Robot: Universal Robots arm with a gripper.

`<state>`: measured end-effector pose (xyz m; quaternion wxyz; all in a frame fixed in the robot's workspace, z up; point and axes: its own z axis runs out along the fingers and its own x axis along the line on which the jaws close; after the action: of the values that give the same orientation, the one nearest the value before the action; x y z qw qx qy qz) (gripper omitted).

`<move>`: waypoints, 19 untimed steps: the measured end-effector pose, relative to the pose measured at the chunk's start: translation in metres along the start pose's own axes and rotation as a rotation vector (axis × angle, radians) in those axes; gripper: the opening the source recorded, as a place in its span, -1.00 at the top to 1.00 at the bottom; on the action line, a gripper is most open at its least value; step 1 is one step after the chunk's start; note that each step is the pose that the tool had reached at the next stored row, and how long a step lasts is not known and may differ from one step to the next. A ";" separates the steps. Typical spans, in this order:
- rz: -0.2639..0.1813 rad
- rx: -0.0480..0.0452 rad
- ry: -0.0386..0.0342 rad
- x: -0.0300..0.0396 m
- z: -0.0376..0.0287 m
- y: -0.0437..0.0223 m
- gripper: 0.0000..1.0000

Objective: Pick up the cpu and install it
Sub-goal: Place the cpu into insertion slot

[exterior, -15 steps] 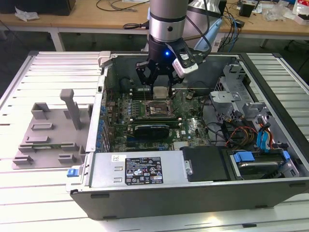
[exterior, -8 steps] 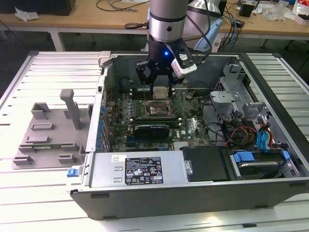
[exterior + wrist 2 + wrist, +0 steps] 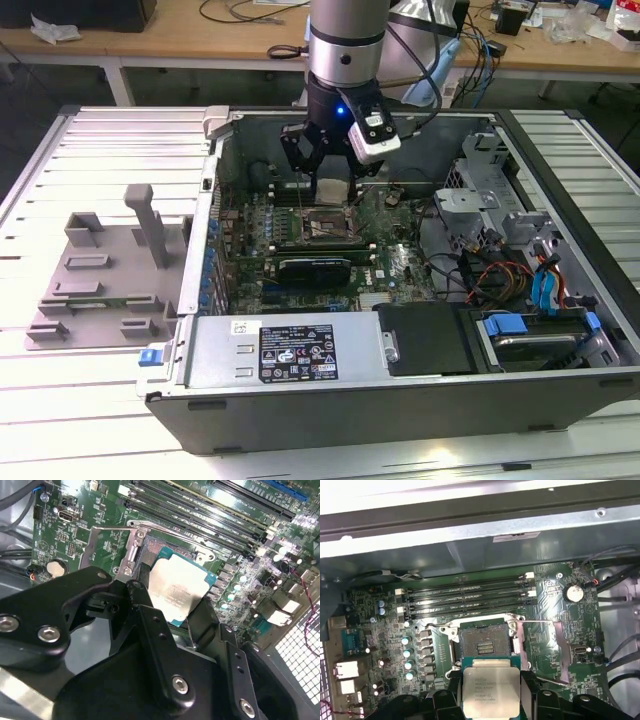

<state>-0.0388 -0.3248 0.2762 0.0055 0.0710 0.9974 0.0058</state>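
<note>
The gripper (image 3: 332,178) is clenched on two opposite edges of the cpu (image 3: 491,692), holding it flat; the cpu hangs above the open socket (image 3: 484,642), not seated, apparently offset away from the memory slots (image 3: 470,597).

cpu (image 3: 491,692): flat square chip, silvery-grey metal top, thin teal-green edge.
state: clamped edgewise in the pincer (image 3: 491,700), metal top exposed.

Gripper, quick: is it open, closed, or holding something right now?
The gripper is closed, holding the cpu by its edges; the socket is empty.
</note>
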 end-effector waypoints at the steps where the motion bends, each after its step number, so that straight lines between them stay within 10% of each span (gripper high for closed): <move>1: 0.013 0.0001 -0.0002 0.0000 0.0000 0.0000 -0.09; 19: 0.303 0.0030 -0.0037 0.0000 0.0002 0.0000 -0.09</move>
<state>-0.0388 -0.3248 0.2760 0.0063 0.2207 0.9753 0.0049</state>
